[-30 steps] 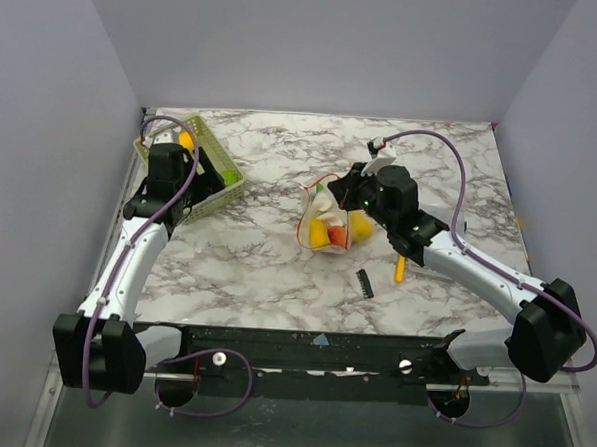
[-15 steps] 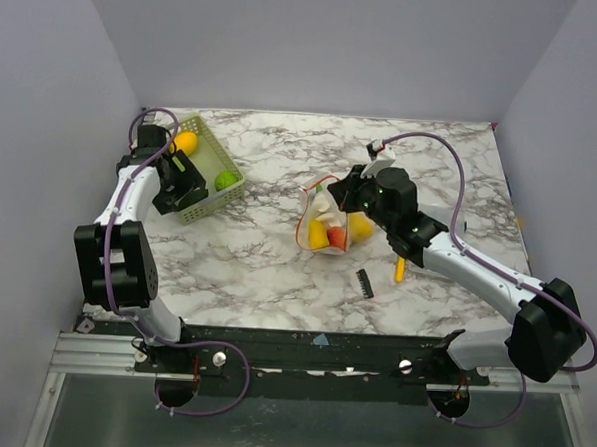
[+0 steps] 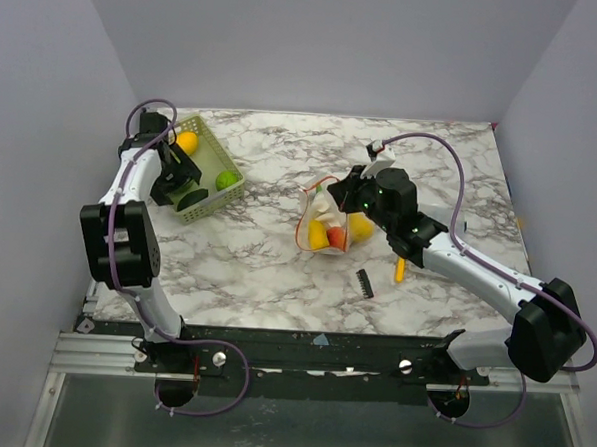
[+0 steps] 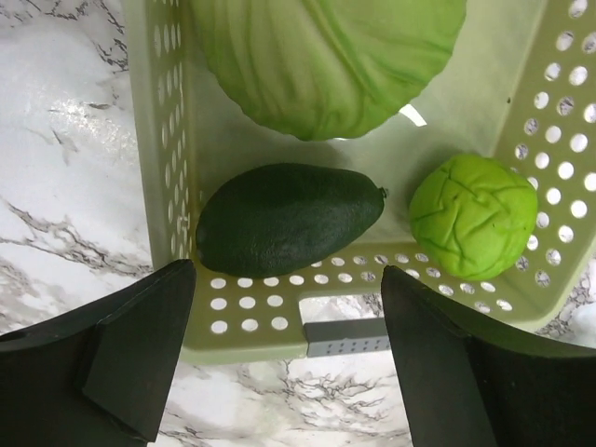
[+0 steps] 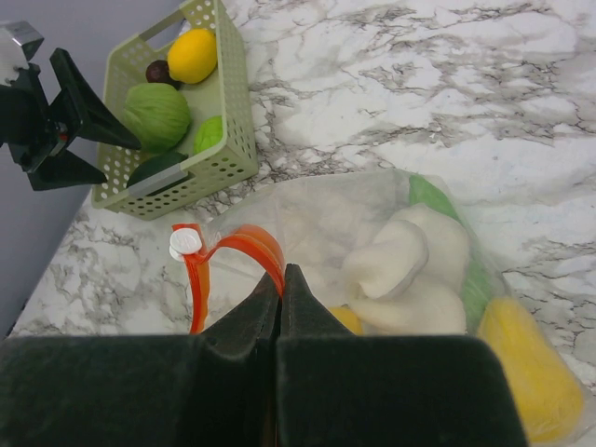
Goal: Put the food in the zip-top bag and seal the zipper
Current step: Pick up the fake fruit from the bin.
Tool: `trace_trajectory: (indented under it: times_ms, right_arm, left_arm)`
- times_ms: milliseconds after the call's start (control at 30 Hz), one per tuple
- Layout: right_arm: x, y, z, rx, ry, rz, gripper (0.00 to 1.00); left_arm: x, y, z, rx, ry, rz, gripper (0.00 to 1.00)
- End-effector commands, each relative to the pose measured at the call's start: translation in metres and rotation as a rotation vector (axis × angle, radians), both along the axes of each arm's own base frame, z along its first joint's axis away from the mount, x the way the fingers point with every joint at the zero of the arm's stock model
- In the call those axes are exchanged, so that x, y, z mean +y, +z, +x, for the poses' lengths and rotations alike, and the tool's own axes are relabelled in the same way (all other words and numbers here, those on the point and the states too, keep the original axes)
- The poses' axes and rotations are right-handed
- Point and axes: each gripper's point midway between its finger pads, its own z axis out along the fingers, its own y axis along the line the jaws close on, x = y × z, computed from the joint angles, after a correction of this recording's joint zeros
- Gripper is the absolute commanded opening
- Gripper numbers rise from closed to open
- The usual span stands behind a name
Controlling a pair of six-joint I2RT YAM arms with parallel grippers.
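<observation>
The clear zip-top bag (image 3: 331,223) lies mid-table with whitish (image 5: 410,270), yellow (image 5: 526,363) and green (image 5: 426,194) food inside. My right gripper (image 5: 281,272) is shut on its red-orange zipper (image 5: 244,244), which arches up at the bag's mouth; it also shows in the top view (image 3: 348,197). My left gripper (image 4: 287,270) is open and empty above the near end of the light green basket (image 4: 279,335). Below it lie a dark green avocado (image 4: 284,219), a cabbage (image 4: 326,56) and a green fruit (image 4: 475,214). A yellow lemon (image 3: 187,142) lies at the basket's far end.
The basket (image 3: 223,197) stands at the far left by the wall. A yellow-handled screwdriver (image 3: 400,269) and a small black comb-like piece (image 3: 365,282) lie near the bag, under my right arm. Walls close the table on three sides.
My left arm has come down over the basket, and its gripper now faces the basket's near end from above. The right arm and the bag have not moved.
</observation>
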Motion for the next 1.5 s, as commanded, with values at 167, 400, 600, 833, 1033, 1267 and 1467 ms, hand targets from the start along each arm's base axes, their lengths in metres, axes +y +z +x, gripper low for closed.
trace_trajectory:
  times_ms: [167, 400, 600, 833, 1033, 1267, 1467]
  right_arm:
    - [0.004, 0.002, -0.003, -0.012, 0.021, 0.020, 0.01]
    - [0.003, 0.004, -0.004, -0.017, 0.019, 0.023, 0.01]
    - [0.003, 0.003, -0.004, -0.016, 0.020, 0.023, 0.01]
    - [0.002, 0.003, -0.004, -0.019, 0.015, 0.022, 0.00]
    - [0.004, 0.002, -0.004, -0.017, 0.025, 0.028, 0.01]
    - [0.003, 0.003, -0.004, -0.020, 0.020, 0.029, 0.01]
    - [0.003, 0.002, -0.005, -0.018, 0.022, 0.026, 0.01]
  left_arm:
    - [0.005, -0.029, -0.005, 0.200, 0.013, 0.063, 0.82]
    - [0.006, -0.052, -0.012, 0.322, -0.111, 0.149, 0.82]
    - [-0.007, -0.054, -0.011, 0.314, -0.240, 0.158, 0.83]
    - [-0.030, -0.044, -0.006, 0.208, -0.406, 0.073, 0.90]
    - [-0.042, -0.042, -0.003, 0.200, -0.508, 0.016, 0.96]
    - [-0.036, -0.058, -0.002, 0.262, -0.496, 0.034, 0.94]
    - [-0.033, -0.060, 0.004, 0.274, -0.463, 0.046, 0.75]
